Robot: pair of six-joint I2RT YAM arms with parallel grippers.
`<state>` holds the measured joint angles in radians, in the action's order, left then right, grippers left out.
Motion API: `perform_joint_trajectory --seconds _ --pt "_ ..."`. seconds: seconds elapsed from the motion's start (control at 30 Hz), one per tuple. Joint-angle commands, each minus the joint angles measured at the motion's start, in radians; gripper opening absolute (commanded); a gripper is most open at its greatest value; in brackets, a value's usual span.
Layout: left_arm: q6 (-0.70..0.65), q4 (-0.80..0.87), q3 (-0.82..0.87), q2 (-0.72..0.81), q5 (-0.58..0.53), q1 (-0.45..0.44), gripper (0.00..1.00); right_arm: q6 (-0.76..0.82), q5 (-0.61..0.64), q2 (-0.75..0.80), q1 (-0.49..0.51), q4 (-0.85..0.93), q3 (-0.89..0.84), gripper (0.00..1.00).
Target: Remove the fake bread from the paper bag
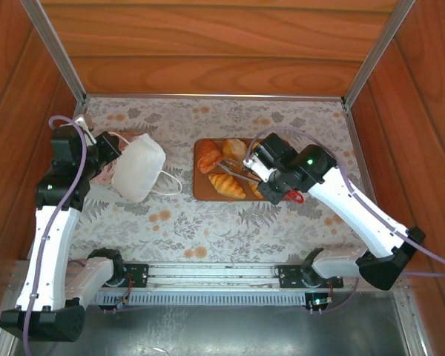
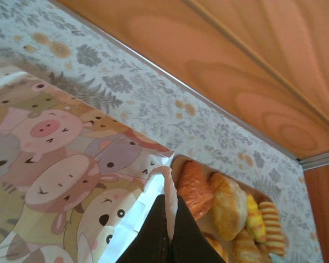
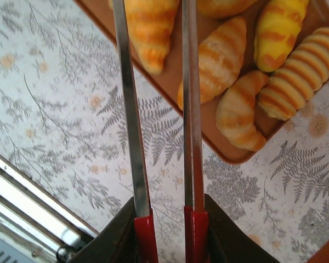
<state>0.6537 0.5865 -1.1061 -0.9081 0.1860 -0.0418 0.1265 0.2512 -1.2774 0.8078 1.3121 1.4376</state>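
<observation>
Fake bread (image 3: 238, 115) lies on a brown tray (image 1: 202, 191); paper bag (image 1: 139, 167) sits to its left on the patterned surface (image 1: 208, 230).
Pieces are glossy, golden-yellow to reddish-brown: striped croissants and a ridged loaf, all clear of the bag. Left hand (image 2: 169, 219) is closed, pinching the bag's white handle beside its cartoon-animal print. Right hand (image 3: 170, 224) clamps red-handled metal tongs (image 3: 132, 109), their blades apart over the tray.

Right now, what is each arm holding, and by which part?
The left gripper pinches the paper bag by its handle; the right gripper grips metal tongs by their red handles.
</observation>
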Motion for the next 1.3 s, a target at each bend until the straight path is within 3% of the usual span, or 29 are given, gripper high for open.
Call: perform_joint_trajectory --seconds 0.0,0.37,0.63,0.9,1.27 --pt "0.04 -0.072 -0.052 -0.052 0.064 -0.004 0.0 -0.06 -0.047 0.027 -0.026 -0.091 0.011 0.29" --pt "0.115 -0.265 -0.199 -0.27 0.175 -0.01 0.0 -0.184 -0.206 0.07 -0.105 -0.295 -0.039 0.3" --pt "0.141 -0.352 -0.302 -0.406 0.203 -0.011 0.0 -0.18 -0.074 0.075 -0.159 -0.298 -0.047 0.3" --pt "0.238 -0.489 -0.397 -0.536 0.199 -0.014 0.0 -0.218 -0.1 0.116 -0.203 -0.347 -0.088 0.32" --pt "0.321 -0.522 -0.637 -0.779 0.18 -0.05 0.0 -0.236 -0.089 0.124 -0.244 -0.339 -0.118 0.32"
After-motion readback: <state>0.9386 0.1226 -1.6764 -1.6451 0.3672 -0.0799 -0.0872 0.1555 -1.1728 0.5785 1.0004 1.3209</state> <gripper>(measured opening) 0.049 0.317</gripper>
